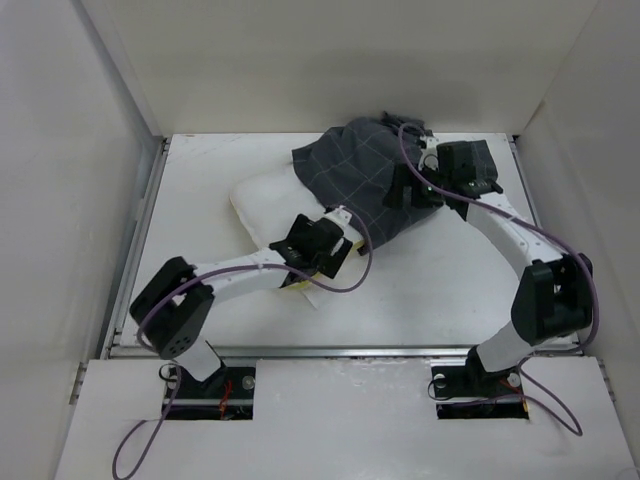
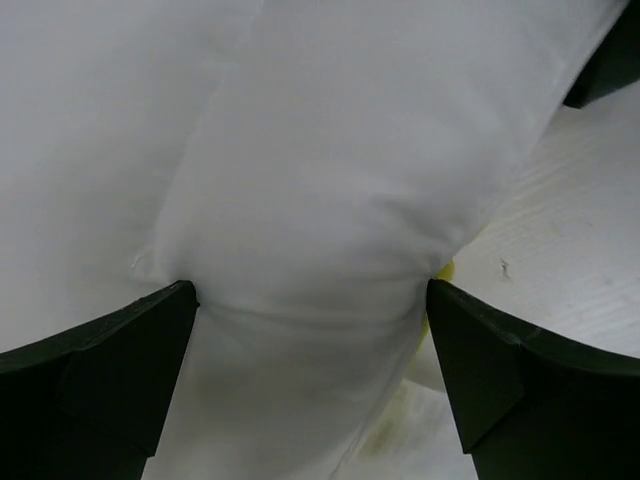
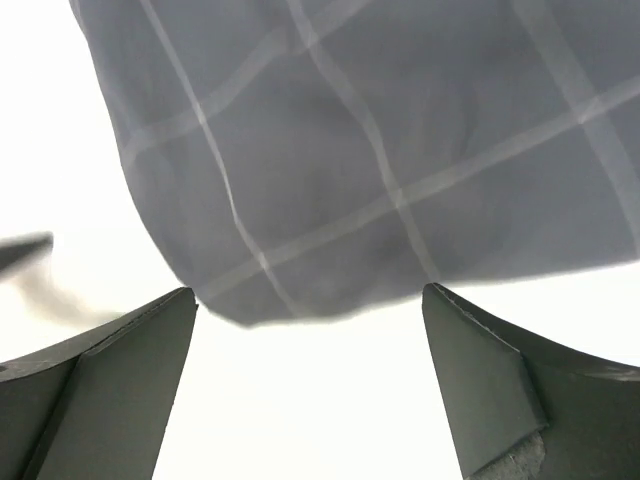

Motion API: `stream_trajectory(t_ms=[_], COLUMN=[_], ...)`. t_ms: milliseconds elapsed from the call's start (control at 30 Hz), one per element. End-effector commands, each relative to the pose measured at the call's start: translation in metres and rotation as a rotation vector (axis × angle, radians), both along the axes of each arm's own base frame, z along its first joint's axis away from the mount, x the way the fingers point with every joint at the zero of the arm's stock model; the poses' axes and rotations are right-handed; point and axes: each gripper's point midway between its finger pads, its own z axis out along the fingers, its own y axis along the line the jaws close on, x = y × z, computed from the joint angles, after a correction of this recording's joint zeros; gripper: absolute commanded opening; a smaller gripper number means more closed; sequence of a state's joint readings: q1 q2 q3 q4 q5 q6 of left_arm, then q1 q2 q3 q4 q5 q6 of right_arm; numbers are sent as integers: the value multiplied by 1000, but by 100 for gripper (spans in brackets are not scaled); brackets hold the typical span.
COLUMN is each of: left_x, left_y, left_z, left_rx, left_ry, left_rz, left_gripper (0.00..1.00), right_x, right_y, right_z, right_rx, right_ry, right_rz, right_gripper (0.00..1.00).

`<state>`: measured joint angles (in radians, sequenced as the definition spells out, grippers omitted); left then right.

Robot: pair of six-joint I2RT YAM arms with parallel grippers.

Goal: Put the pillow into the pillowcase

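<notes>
Feeding pillow (image 2: 300,150) into pillowcase (image 3: 380,150) by far edge | left gripper (image 2: 312,285) spread astride pillow | right gripper (image 3: 310,295) spread, empty | we should pinch firmly before pushing

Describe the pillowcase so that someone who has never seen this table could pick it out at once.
On the white table, look toward the far edge, near its middle. There lies the pillowcase, a crumpled dark grey cloth partly covering the white pillow. Its thin light check lines set it apart from the plain pillow.
</notes>
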<state>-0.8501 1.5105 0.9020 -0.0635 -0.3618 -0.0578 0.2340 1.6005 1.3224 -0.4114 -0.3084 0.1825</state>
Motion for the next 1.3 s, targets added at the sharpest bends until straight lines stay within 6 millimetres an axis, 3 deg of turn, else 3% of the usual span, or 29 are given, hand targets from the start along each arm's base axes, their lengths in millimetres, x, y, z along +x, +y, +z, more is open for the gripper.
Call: stream_trajectory(t_ms=[0,33,67,100,133,167,267,400,533,733,833,900,967,1033,1067,1100,1167,1200,1267], left_x=[26,30,33,36,37,43,48,46,44,36,35,34,33,33,35,35,39,41,42], left_y=[9,13,15,16,18,16,-5,-32,-33,-34,-36,-38,-39,-39,-42,-43,-53,-63,-76], left_z=[-1,-6,-19,-19,-22,-14,0,47,76,90,87,87,86,86,93,93,110,122,135], left_rx=[152,192,241,258,272,255,149,-43,-97,-152,-156,-162,-166,-166,-189,-201,-254,-310,-366], left_ry=[-77,-87,-73,-83,-83,-117,-125,-170,-217,-229,-224,-218,-214,-214,-226,-221,-254,-265,-272], left_rz=[75,92,94,110,116,149,108,30,9,-24,-33,-44,-51,-51,-46,-37,-52,-69,-96], left_gripper=[100,91,76,58,36,0,0,0,0,0,0,0,0,0,0,0,0,0,0], right_x=[-38,-45,-52,-59,-70,-76,-82,-75,-59,-30,-20,-15,-11,-16,-23,-31,-54,-77,-94], right_y=[1,1,-1,5,10,11,31,58,63,52,56,63,69,71,76,79,92,102,105], right_z=[-31,-35,-35,-37,-49,-52,-62,-66,-65,-62,-51,-42,-37,-30,-24,-10,-3,4,12], right_rx=[0,1,-5,3,-30,-58,-145,-165,-147,-211,-184,-155,-134,-119,-99,-95,-92,-94,-112], right_ry=[86,88,79,79,86,80,25,-23,-54,-112,-165,-205,-217,-213,-202,-228,-224,-212,-207], right_rz=[78,93,101,123,144,140,133,127,55,-57,-71,-55,-39,-18,16,54,156,258,339], right_gripper=[100,100,100,100,100,100,100,99,90,76,58,53,28,6,0,0,0,0,0])
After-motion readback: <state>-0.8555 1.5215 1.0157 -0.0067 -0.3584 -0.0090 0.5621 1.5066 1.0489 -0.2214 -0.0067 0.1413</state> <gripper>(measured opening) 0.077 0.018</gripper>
